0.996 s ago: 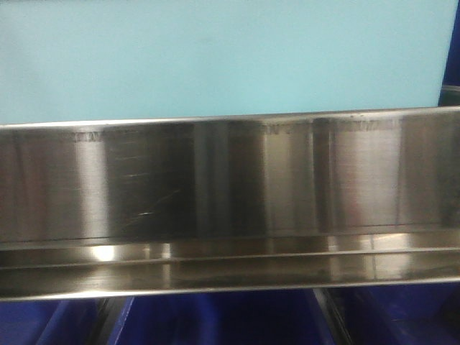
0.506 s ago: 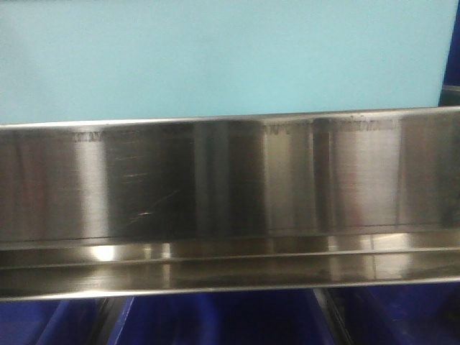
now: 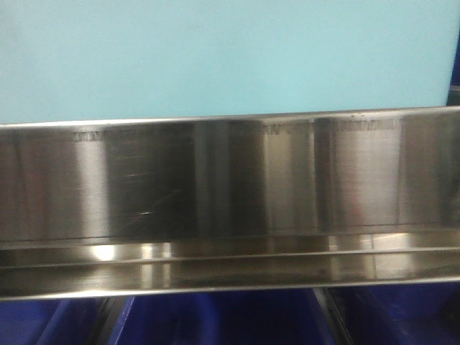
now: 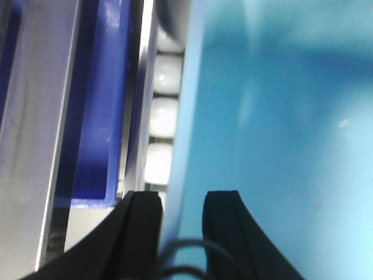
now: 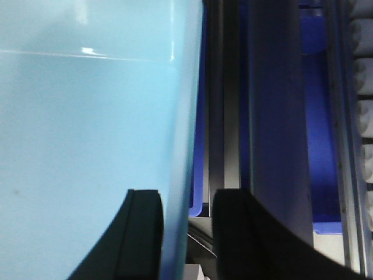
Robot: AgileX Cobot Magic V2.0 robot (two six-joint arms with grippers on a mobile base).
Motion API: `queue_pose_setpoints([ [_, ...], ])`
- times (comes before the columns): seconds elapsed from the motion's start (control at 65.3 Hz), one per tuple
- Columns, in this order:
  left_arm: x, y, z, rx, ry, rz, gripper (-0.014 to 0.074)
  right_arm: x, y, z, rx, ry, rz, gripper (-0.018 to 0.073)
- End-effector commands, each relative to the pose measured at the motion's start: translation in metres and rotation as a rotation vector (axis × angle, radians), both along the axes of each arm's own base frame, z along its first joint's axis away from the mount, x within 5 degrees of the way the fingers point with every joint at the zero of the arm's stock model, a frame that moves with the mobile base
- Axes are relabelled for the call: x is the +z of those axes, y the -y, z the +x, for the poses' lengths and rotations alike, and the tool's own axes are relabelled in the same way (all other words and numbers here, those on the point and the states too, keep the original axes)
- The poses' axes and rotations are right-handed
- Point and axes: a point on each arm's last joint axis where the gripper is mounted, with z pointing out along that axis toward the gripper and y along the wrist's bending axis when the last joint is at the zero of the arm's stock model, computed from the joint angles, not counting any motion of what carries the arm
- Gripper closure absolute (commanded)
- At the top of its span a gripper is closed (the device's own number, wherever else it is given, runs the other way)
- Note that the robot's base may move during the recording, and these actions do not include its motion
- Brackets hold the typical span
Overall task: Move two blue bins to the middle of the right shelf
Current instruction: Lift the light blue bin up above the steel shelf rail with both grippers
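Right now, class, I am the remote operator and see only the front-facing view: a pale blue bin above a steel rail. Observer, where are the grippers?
Observer: The left gripper straddles a wall of the pale blue bin, one finger on each side.
Operator: And the right?
Observer: The right gripper straddles a wall too; a gap shows beside its outer finger.
Operator: What lies beside the bin?
Observer: In the left wrist view, white rollers run alongside it.

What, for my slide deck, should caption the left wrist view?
Left fingers straddling the pale blue bin wall beside a steel rail.
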Motion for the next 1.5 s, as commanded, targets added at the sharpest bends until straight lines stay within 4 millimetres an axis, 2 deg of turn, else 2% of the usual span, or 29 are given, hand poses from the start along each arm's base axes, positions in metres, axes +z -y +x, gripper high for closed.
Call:
queue_pose_setpoints([
  [0.0, 0.021, 0.005, 0.000, -0.030, 0.093, -0.062, 0.0708, 0.008, 0.004, 0.000, -0.028, 0.060, 0.005, 0.0724],
  [0.153, 0.032, 0.004, -0.001, -0.030, 0.129, -0.077, 0.0708, 0.020, 0.004, -0.001, -0.028, 0.098, 0.023, 0.0724],
  [0.414, 0.048, 0.001, -0.008, -0.035, 0.182, -0.092, 0.0708, 0.052, 0.004, -0.001, -0.030, 0.198, 0.068, 0.0724],
  [0.812, 0.085, -0.003, -0.013, -0.042, 0.300, -0.132, 0.0708, 0.083, 0.003, -0.005, -0.017, 0.313, 0.073, 0.0724],
  [1.486, 0.088, -0.004, -0.014, -0.057, 0.316, -0.113, 0.0708, 0.084, 0.005, -0.005, -0.022, 0.325, 0.053, 0.0724],
])
